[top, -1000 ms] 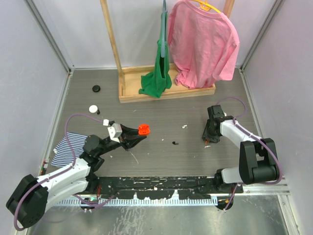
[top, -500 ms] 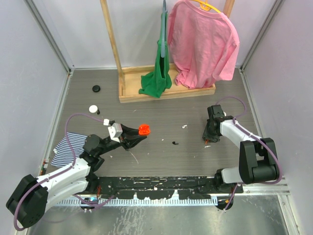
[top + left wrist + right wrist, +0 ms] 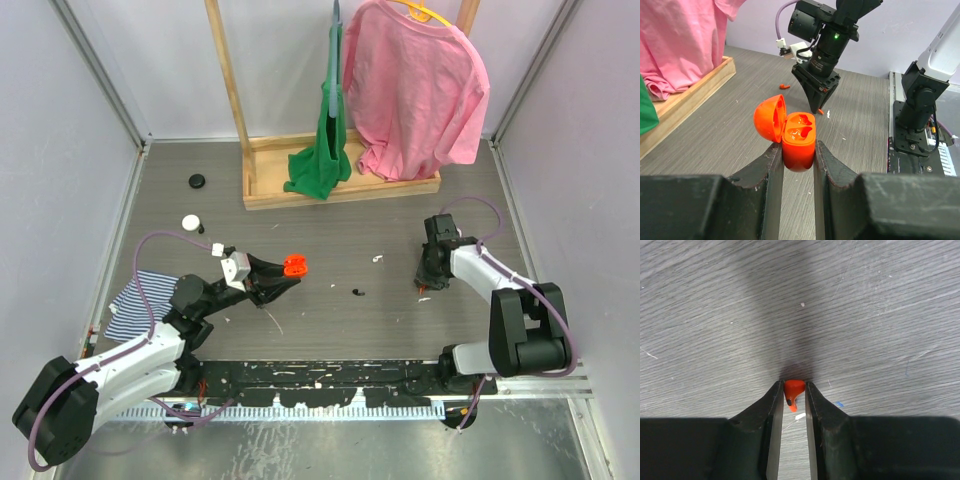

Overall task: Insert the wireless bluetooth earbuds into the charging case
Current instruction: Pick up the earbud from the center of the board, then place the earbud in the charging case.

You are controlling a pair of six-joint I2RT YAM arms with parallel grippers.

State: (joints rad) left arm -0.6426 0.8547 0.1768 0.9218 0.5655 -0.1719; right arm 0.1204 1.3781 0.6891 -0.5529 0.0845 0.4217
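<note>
Left gripper (image 3: 798, 150) reaches sideways toward the middle, fingers (image 3: 767, 172) pinched close. Right gripper (image 3: 794, 390) points down, fingers (image 3: 771, 412) pinched close too.

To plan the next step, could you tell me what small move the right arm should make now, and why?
Probably lift the right gripper straight up: it is shut on the orange earbud, which lies on the table, and the left gripper holds the charging case with its lid open.

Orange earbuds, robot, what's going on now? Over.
Left gripper shut on open orange plastic charging case. Right gripper shut on small orange earbud on grey table. Small black object lies between them.
</note>
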